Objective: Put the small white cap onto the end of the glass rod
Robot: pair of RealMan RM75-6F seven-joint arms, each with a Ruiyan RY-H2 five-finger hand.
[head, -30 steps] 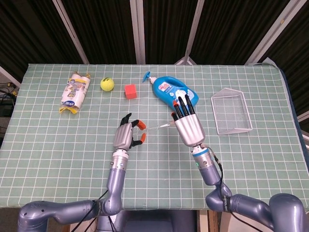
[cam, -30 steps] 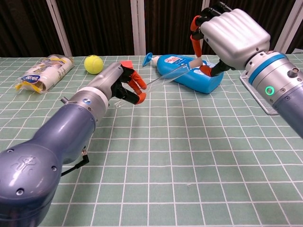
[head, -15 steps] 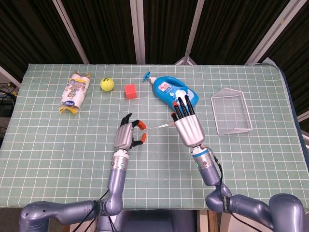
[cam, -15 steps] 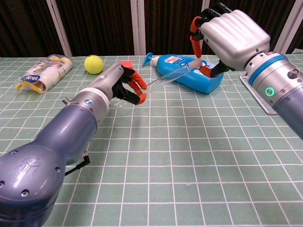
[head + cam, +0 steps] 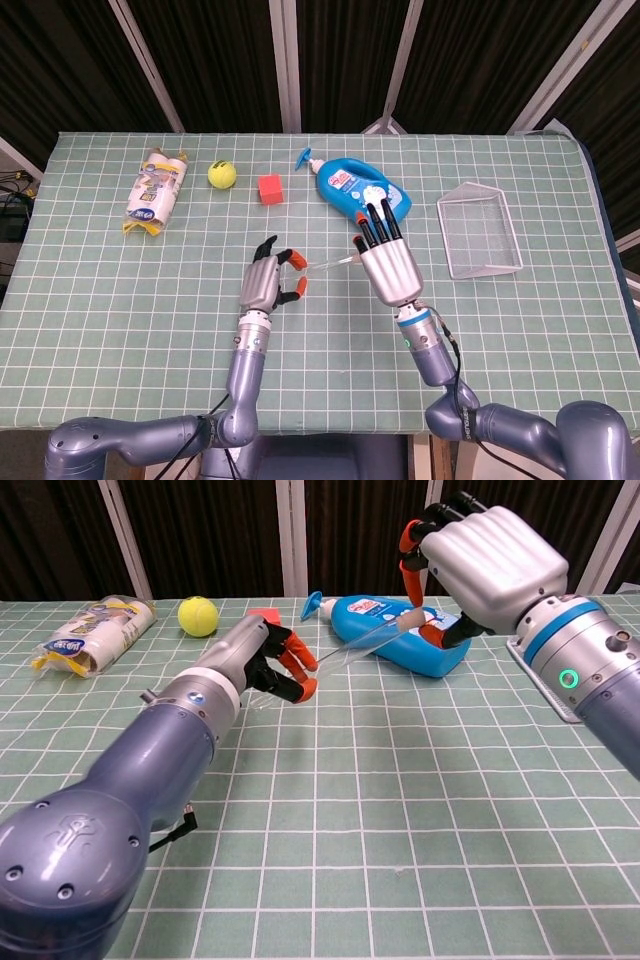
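My left hand grips a thin glass rod above the middle of the table. The rod slants up and to the right, toward my right hand. In the chest view, that hand pinches a small white cap between its thumb and a fingertip. The rod's far end reaches the cap; whether it sits inside the cap I cannot tell. In the head view, the cap shows at the left edge of the right hand.
A blue detergent bottle lies just behind the hands. Along the far side lie a red cube, a tennis ball and a wrapped packet. At the right stands a clear plastic tray.
My left hand has shifted a little to the right with the rod, and my right hand a little to the left, so the two hands are closer together.
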